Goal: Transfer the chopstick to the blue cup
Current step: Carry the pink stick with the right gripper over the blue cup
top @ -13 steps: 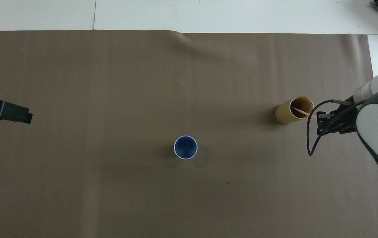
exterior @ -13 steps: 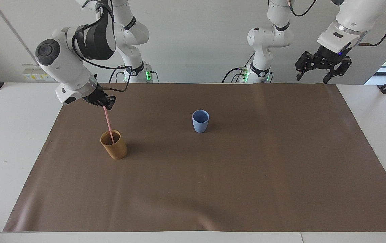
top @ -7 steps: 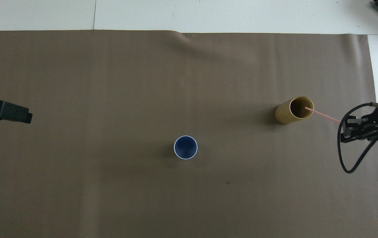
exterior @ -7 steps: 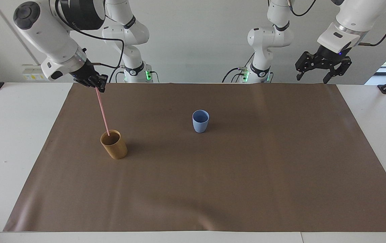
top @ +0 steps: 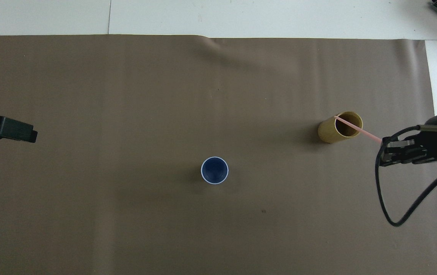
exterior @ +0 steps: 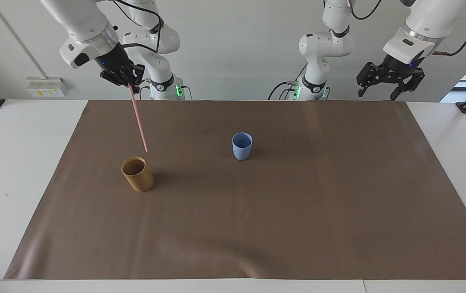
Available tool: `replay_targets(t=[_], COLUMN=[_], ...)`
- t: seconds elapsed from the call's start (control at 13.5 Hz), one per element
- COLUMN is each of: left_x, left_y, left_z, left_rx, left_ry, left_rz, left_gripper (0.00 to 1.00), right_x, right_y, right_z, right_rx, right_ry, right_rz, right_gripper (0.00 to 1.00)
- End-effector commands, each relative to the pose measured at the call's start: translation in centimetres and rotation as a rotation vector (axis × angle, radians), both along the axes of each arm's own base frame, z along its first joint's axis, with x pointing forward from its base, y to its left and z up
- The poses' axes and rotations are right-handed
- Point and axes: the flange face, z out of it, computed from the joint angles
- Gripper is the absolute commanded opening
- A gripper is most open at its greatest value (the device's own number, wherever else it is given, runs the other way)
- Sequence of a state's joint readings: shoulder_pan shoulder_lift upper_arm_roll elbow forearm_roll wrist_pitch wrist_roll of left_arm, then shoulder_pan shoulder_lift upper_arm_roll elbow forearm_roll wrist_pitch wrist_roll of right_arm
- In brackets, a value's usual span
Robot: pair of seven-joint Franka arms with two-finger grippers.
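Right tool (exterior: 129, 81): we grip the chopstick (exterior: 138, 119) by its top, so it hangs clear above the mustard cup (exterior: 137, 174).
Left tool (exterior: 381, 87): wide, waiting.
Blue cup (exterior: 242, 146): probably empty.

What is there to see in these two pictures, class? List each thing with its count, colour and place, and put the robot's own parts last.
chopstick: one, pale pink, hanging tilted in the air from the right tool, its lower tip clear of the mustard cup's rim.
blue cup: one, light blue, upright near the middle of the mat, nearer to the robots than the mustard cup.
mustard cup: one, mustard-brown, upright on the mat toward the right arm's end.
mat: one, brown, covering most of the table.
table: one, white, showing around the mat.
right tool: one, black, raised, shut on the chopstick's top end.
left tool: one, black, open, waiting raised at the left arm's end of the mat.
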State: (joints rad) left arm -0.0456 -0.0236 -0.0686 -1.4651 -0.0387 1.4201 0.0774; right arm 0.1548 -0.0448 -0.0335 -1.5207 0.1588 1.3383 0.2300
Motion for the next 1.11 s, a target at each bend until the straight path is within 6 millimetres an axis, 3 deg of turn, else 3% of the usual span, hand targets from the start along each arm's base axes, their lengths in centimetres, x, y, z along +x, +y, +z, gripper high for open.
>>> replay_targets(t=[0.0, 0.3, 0.67, 1.04], left_x=[-0.7, -0.8, -0.8, -0.8], left_y=[0.5, 0.5, 0.4, 0.5], left_z=[0.0, 0.1, 0.1, 0.1], left_rx=[0.015, 0.015, 0.015, 0.015], left_ry=[0.004, 0.003, 0.003, 0.003], left_rz=[-0.003, -0.003, -0.005, -0.003], left_gripper=[1.00, 1.00, 1.00, 1.00], right_x=[-1.0, -2.7, -5.0, -6.3], right_y=[6.4, 15.5, 25.9, 29.5], right_z=[0.5, -0.2, -4.6, -9.2], right_rx=[0.036, 0.070, 0.094, 0.095], right_ry=[-0.012, 0.013, 0.107, 0.192], right_rz=[-0.054, -0.170, -0.282, -0.306], right_gripper=[0.00, 0.00, 0.00, 0.00])
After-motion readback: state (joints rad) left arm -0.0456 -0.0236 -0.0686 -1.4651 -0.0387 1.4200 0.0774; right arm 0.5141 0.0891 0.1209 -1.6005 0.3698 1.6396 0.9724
